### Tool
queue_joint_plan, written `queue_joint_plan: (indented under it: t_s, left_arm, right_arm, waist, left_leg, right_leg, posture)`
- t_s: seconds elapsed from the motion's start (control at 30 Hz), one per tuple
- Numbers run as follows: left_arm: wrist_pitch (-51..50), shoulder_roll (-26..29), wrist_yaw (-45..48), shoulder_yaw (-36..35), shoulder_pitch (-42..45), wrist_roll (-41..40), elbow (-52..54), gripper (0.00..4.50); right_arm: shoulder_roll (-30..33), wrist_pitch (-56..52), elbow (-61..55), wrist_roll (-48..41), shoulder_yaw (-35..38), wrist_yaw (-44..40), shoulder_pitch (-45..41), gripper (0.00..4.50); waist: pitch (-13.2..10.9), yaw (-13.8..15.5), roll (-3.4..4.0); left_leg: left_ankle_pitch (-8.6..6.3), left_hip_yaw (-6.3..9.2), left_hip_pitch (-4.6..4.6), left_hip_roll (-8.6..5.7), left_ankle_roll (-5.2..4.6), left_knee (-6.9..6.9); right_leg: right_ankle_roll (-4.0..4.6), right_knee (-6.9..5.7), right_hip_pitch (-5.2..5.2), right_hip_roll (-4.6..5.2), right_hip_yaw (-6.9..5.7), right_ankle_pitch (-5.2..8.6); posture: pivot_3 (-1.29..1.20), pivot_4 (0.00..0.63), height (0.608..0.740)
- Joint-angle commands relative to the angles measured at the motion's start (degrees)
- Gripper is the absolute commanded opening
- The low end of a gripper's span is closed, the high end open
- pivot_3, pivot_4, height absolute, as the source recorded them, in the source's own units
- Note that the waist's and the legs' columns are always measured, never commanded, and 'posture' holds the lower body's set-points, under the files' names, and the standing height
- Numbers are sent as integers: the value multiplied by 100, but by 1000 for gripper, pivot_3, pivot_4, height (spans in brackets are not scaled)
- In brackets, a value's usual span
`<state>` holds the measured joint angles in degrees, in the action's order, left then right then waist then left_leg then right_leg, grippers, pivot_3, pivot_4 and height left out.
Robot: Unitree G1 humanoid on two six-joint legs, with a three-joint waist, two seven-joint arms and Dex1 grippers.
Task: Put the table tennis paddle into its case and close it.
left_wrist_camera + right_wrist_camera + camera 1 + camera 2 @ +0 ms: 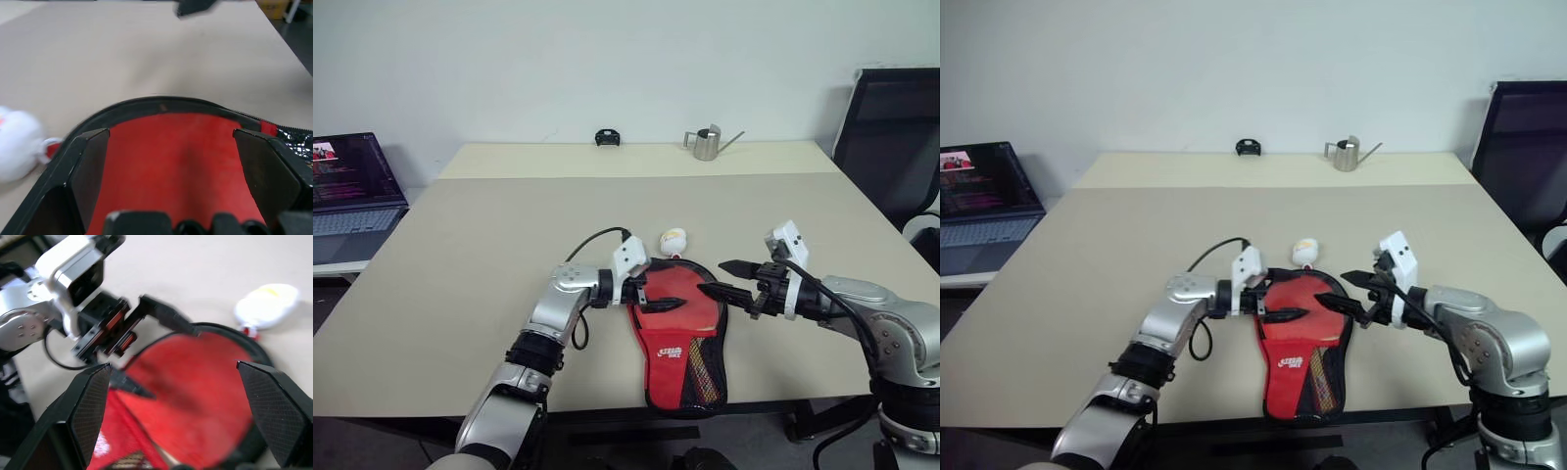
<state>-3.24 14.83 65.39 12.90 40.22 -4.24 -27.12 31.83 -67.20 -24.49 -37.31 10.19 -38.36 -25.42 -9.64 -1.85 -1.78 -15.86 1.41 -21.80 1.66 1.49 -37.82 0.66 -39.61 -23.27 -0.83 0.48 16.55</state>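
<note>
Beige worktop [509,245] carries our case [680,343], red side up near the front edge, its round end open, the paddle [1298,299] lying inside. A ball charm [673,240] sits just beyond. Our left claw [661,299] and right claw [729,279] both hover spread, holding nothing. We judge insertion done; next we must pinch the zip pull, which we cannot make out.
</note>
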Motion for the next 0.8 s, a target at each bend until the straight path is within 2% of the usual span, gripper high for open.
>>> queue_joint_plan:
  t_s: [0.03, 0.23, 0.37, 0.6, 0.8]
  left_arm:
    - [285, -78, -157, 155, 80, 179, -277, 4388]
    - [455, -230, -365, 205, 70, 283, -836, 4388]
    - [566, -291, -409, 254, -38, 294, -934, 4388]
    - [599, -335, -483, 256, -89, 303, -948, 4388]
    - [580, -334, -512, 301, -223, 320, -811, 4388]
  right_arm:
    - [126, 147, -23, -121, 219, 90, -149, 4500]
    - [385, 404, 404, -17, 133, 46, -496, 4500]
    - [334, 732, 1276, 330, -272, 143, -1158, 4500]
    - [-197, 1359, 2835, 1035, -1057, 178, -2201, 4500]
    - [-1067, 2449, 4984, 1877, -1380, 572, -3129, 4500]
  waist:
    - [-3, 1, 1]
    - [-8, 23, 3]
    - [-6, 13, 7]
    - [-2, 29, 13]
    - [-1, 29, 15]
  left_leg:
    - [-1, 0, -1, 0, -1, 1]
    - [-3, 1, -7, -1, -5, 0]
    - [-3, -1, -5, -2, -5, -1]
    - [-3, -6, -9, 1, -6, -1]
    - [-3, -8, -9, 11, -6, -2]
  right_leg:
    - [0, 6, 0, 0, -1, 0]
    - [-8, 27, 0, 1, -4, -7]
    - [-18, 40, 7, 1, -2, -13]
    - [1, 52, 7, 1, 4, -32]
    - [-3, 51, 6, 14, 8, -37]
  posture:
    - [0, 150, 740]
    - [0, 150, 740]
    - [0, 150, 740]
    - [0, 150, 740]
    - [0, 150, 740]
